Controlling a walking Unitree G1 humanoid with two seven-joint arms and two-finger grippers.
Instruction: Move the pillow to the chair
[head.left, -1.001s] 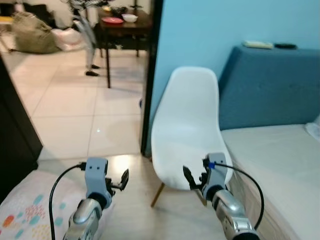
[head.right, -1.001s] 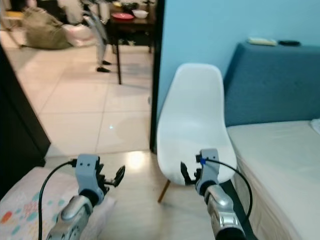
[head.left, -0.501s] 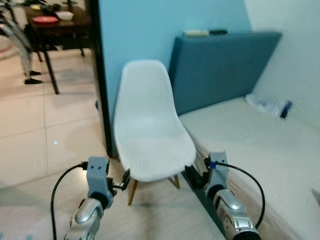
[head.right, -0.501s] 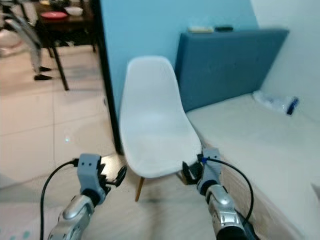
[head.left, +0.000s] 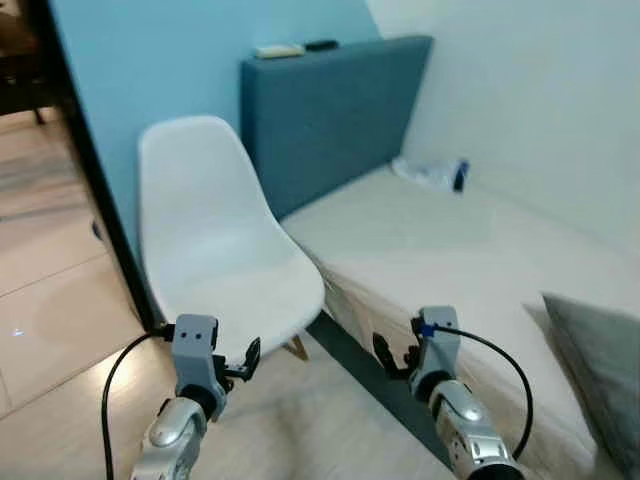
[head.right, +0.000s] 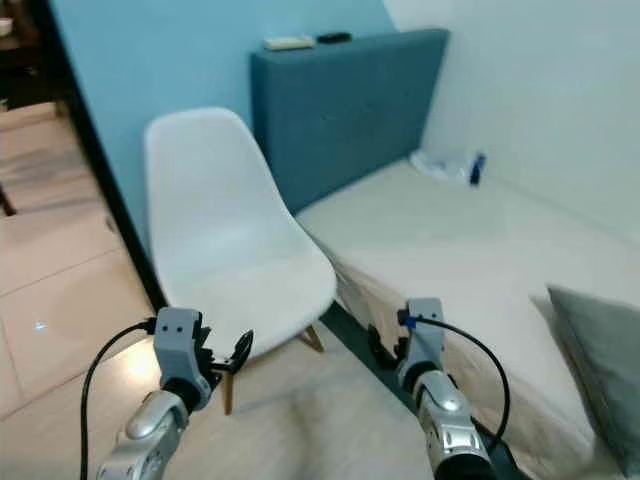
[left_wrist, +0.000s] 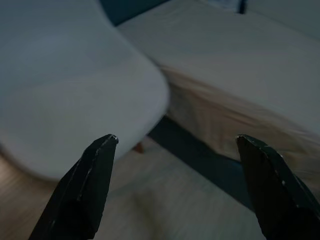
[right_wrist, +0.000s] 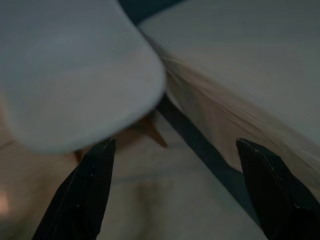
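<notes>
Pillow: the grey pillow (head.right: 600, 370) lies on the bed (head.left: 470, 240) at about 4 o'clock in the head views, cut off by the frame edge, so its full size and shape cannot be judged.
Chair: the white chair (head.left: 215, 240) stands at about 10 o'clock, just beside the bed's near corner, seat bare.
Left gripper: the left gripper (head.left: 248, 358) is held low in front of the chair seat, fingers spread wide and holding nothing.
Right gripper: the right gripper (head.left: 392, 357) hangs over the dark bed base (head.left: 370, 375), fingers likewise wide apart and empty.
Risk, reach: the pillow sits well apart from both grippers; grabbing from here would likely mean leaning over the mattress edge and catching only a corner, letting it slip.
Risk, collision: the chair is close to the left arm; a turn towards the pillow could nudge it, since it looks light.
Risk, clutter: a plastic-wrapped item (head.left: 430, 172) lies at 1 o'clock by the blue headboard (head.left: 330, 110); it looks unrelated, but could be mistaken for the target.
Hard to make out: the wrist views are dim and soft; small objects atop the headboard cannot be identified.
</notes>
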